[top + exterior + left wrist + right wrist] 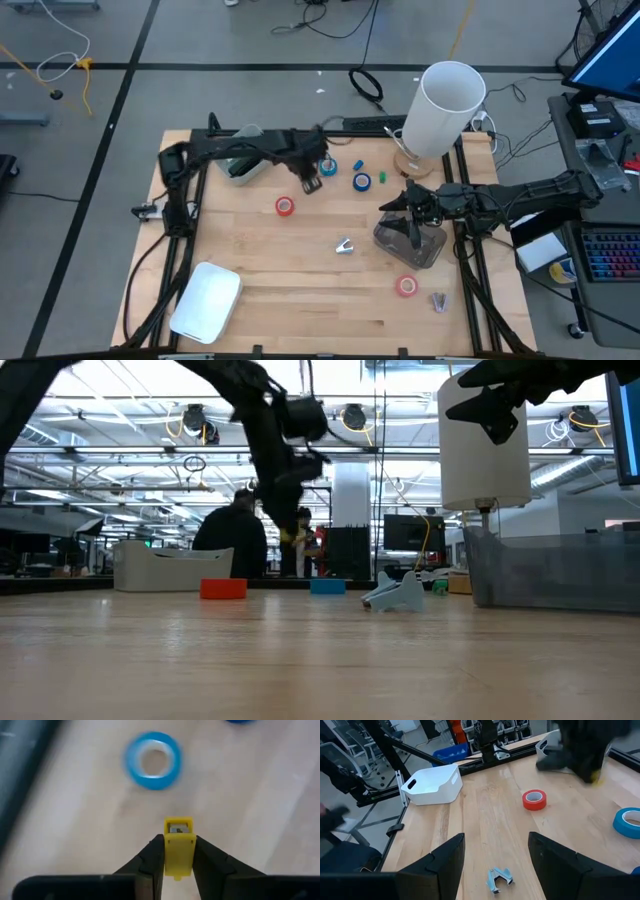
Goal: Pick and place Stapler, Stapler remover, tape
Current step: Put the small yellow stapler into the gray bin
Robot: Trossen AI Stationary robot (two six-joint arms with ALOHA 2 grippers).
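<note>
The left gripper (178, 851) is hanging above the far middle of the table (300, 290), fingers pinching a small yellow stapler (178, 851) over a blue tape roll (152, 760). The right gripper (496, 852) is hovering over a clear bin (410, 245), fingers spread. A red tape roll (285, 206) is lying to the left of both grippers.

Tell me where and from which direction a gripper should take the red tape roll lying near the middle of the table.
The red tape roll lies flat on the table, pale core facing up, with bare wood all round. Probably best to come straight down from above and pinch across the ring wall, one finger in the core hole and one outside, or span the whole outer rim. A sideways approach would likely push it along.
</note>
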